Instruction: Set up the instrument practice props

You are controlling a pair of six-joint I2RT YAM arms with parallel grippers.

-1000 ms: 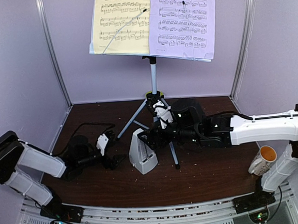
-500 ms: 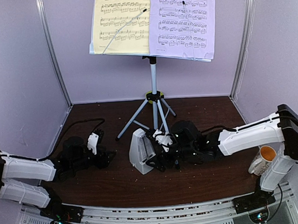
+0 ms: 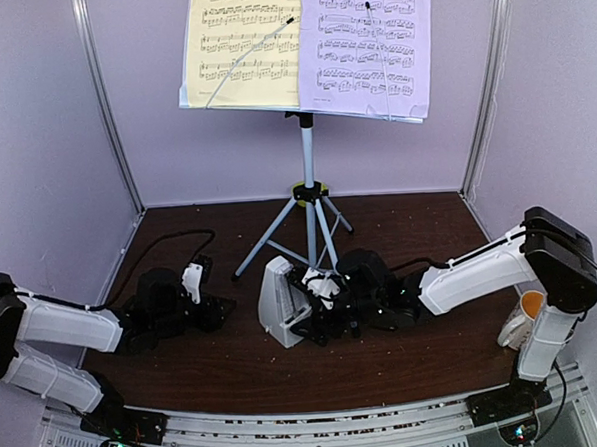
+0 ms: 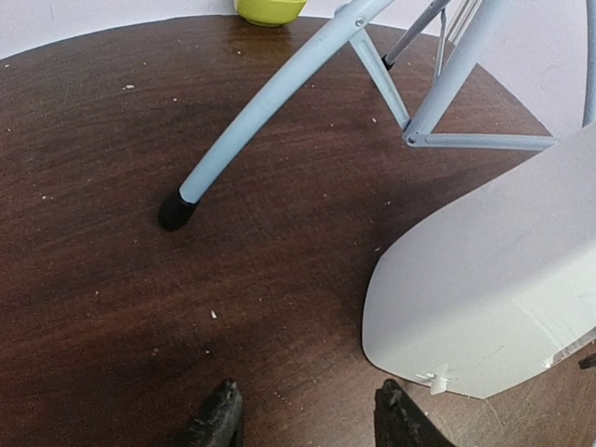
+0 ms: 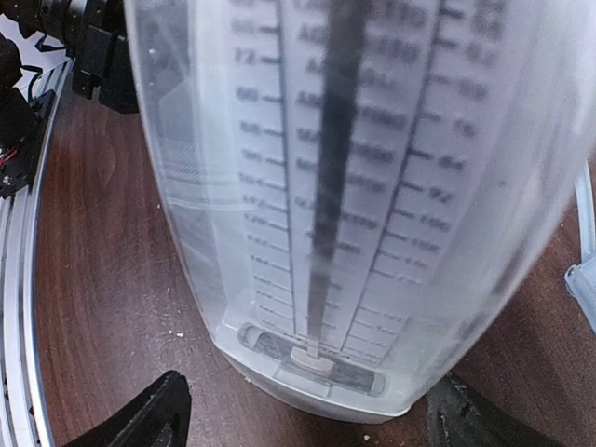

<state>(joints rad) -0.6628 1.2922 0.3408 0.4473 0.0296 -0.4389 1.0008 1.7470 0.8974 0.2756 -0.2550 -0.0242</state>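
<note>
Green bowl (image 4: 270,9) sits beyond the tripod (image 4: 261,112), contents hidden.

The metronome (image 5: 354,186) face bears a printed scale (tempo marks): 72 reads at its upper left, the remaining figures and words blur. Yellow sheet (image 3: 241,46) and lilac sheet (image 3: 369,45) show music staves, no legible words

White metronome (image 3: 280,311) stands upright (beside the tripod (image 3: 268,238)).

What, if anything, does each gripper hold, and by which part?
Nothing. The right gripper straddles the metronome base, jaws not clamped; the left gripper is empty.
</note>
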